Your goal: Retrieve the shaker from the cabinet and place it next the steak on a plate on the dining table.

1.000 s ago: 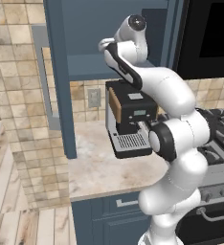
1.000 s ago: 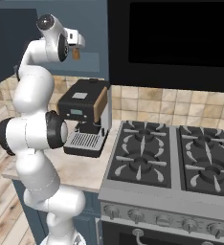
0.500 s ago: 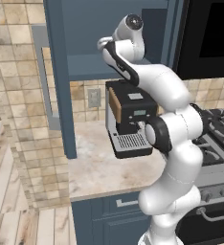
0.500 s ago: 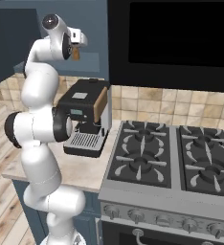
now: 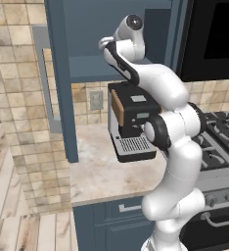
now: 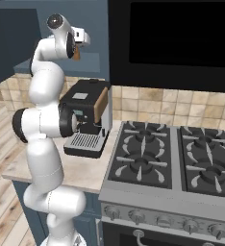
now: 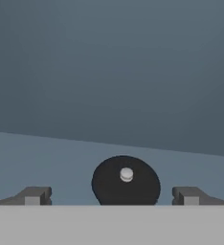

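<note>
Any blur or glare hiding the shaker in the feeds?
Hand view: soft, low in detail, no glare; the shaker shows its dark cap between the open gripper tips. Right base view: sharp, flat light; the shaker is a brown sliver beside the hand.

From the hand view I see the shaker [image 7: 126, 181] just as a dark round cap, its body hidden behind the gripper's grey housing at the bottom of the picture. In the right base view it is a brown sliver [image 6: 76, 54] behind the hand, and I cannot tell whether the fingers [image 7: 35, 195] touch it. The cabinet [image 5: 72, 59] runs off the top edge.
</note>
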{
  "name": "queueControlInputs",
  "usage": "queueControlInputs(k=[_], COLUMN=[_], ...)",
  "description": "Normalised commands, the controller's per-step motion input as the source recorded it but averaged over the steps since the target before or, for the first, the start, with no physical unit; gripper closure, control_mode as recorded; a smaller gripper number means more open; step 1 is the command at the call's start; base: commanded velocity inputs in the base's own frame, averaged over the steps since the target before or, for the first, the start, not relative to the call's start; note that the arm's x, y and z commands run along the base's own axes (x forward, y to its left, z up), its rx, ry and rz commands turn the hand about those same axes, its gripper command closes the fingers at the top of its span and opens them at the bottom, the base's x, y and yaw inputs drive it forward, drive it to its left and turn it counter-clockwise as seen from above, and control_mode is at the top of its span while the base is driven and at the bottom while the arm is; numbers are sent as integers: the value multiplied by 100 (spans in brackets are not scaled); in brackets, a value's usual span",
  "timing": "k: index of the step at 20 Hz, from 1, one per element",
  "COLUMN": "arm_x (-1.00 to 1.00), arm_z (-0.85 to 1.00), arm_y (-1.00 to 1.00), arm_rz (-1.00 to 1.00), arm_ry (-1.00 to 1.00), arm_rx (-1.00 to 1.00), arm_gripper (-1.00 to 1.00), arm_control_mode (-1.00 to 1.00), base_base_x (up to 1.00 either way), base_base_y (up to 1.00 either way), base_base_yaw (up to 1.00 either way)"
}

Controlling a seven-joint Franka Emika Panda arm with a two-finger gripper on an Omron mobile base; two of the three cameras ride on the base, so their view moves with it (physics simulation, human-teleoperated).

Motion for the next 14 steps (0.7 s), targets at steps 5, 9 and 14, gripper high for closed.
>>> queueControlInputs(k=[5, 9, 14], arm_x=[23, 20, 13], arm_z=[-1, -2, -6], arm_y=[0, 0, 0], arm_rz=[0, 0, 0], arm_ry=[0, 0, 0], arm_rx=[0, 0, 0], arm_gripper=[-100, -100, 100], arm_control_mode=[-100, -100, -100], base_base_x=[0, 0, 0], base_base_y=[0, 0, 0], base_base_yaw=[0, 0, 0])
